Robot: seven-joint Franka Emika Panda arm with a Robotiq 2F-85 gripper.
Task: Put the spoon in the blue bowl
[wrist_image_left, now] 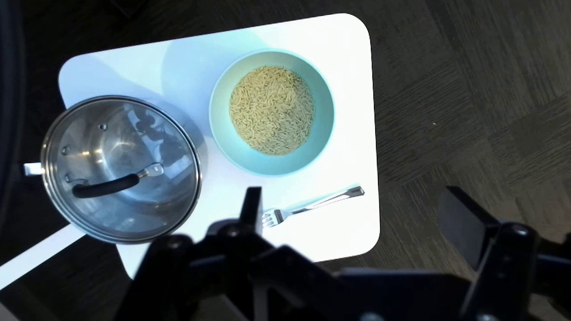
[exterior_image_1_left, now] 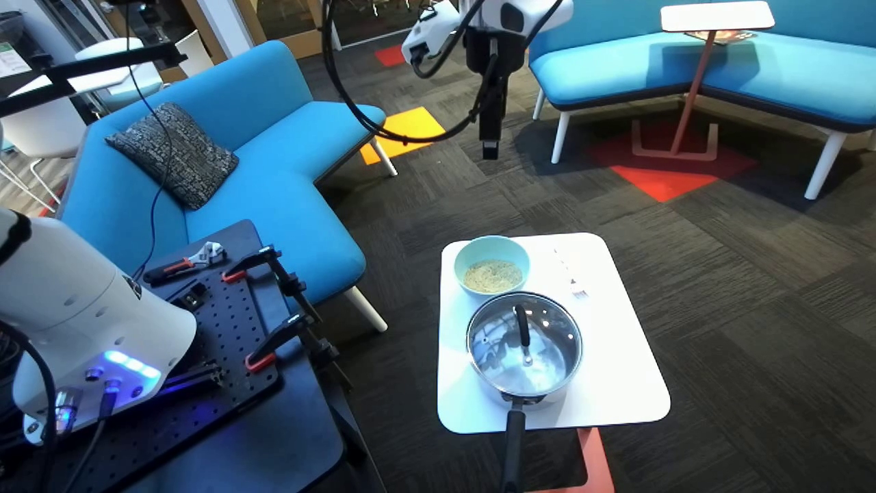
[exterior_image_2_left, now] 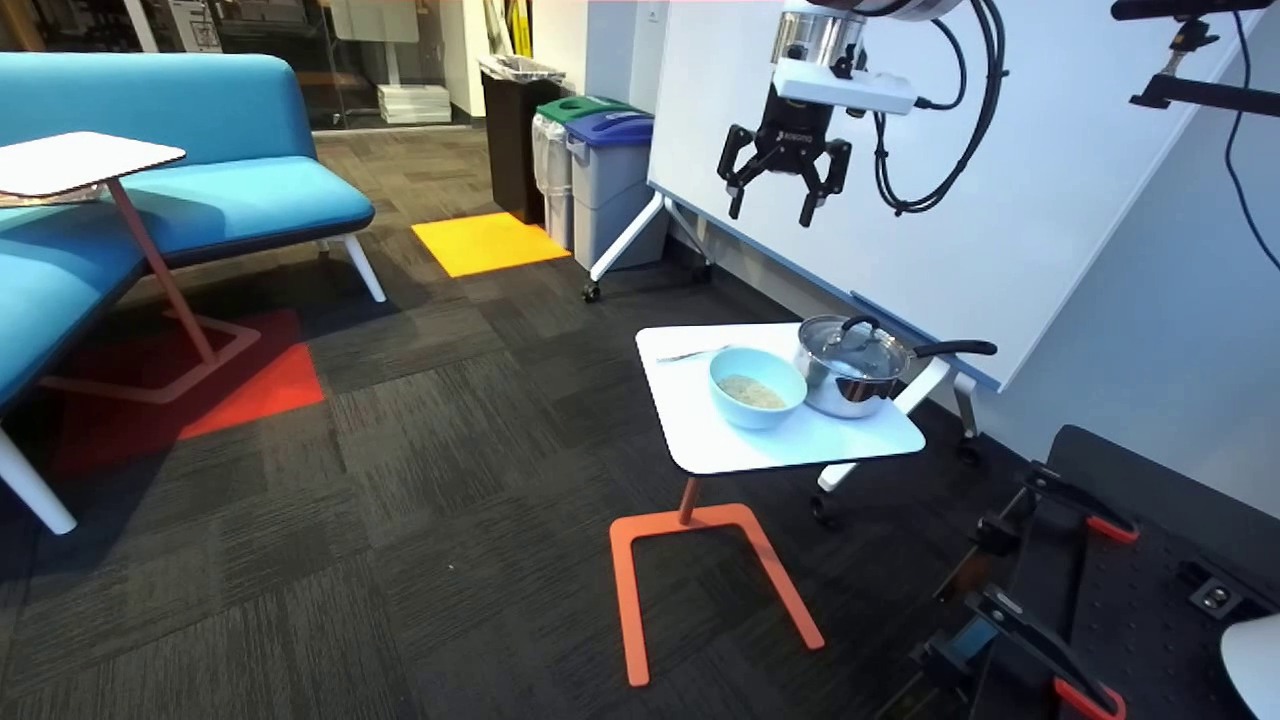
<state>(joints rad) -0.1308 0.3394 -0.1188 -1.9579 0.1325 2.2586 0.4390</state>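
The blue bowl (wrist_image_left: pixel 273 165) is light blue, holds pale grains, and stands upright on a white table. It shows in both exterior views (exterior_image_1_left: pixel 494 248) (exterior_image_2_left: pixel 758 415). No spoon shows; a silver fork (wrist_image_left: pixel 323 203) lies flat on the table beside the bowl. The fork is faint in both exterior views (exterior_image_1_left: pixel 579 290) (exterior_image_2_left: pixel 690 355). My gripper (wrist_image_left: pixel 354 191) is open and empty, well above the table and apart from everything. In the wrist view, one finger overlaps the fork's tine tips. The spread fingers also show in an exterior view (exterior_image_2_left: pixel 771 210); in an exterior view the gripper (exterior_image_1_left: pixel 490 150) appears edge-on.
A steel pot (wrist_image_left: pixel 122 214) with a glass lid stands close beside the bowl, its long handle (exterior_image_1_left: pixel 513 445) reaching past the edge of the small white table (exterior_image_1_left: pixel 616 363). A whiteboard (exterior_image_2_left: pixel 900 200) stands behind. A black bench (exterior_image_1_left: pixel 239 438) with clamps and blue sofas (exterior_image_1_left: pixel 274 198) are nearby.
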